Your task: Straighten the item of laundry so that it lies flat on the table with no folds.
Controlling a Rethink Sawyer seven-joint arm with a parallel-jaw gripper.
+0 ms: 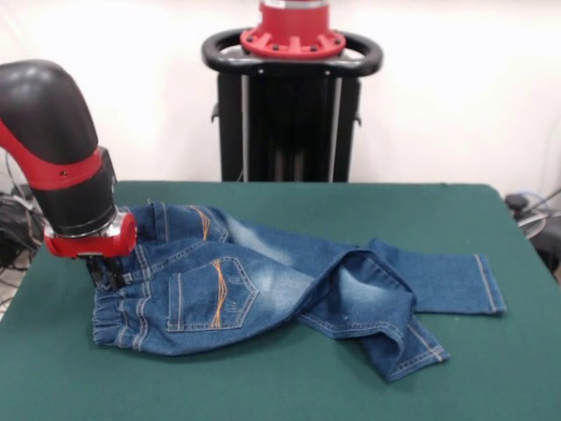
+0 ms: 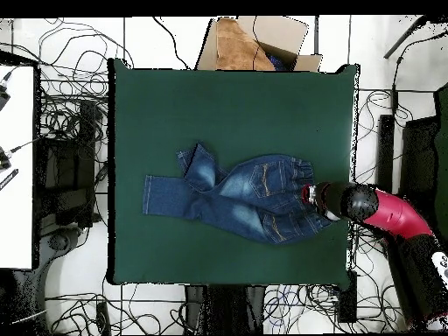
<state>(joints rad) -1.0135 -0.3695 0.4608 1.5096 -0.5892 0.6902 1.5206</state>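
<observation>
My gripper sits low at the waistband end of the jeans, its black fingers visible, but I cannot tell their state. On the green table the denim's long axis runs away from it toward the crossed legs.

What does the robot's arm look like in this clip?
The arm is thick and rounded: a glossy black elbow shell, a red band, a black wrist cylinder, then a red collar with a silver ring. Below sits a small black claw. From overhead, the forearm shows magenta-red and black.
</observation>
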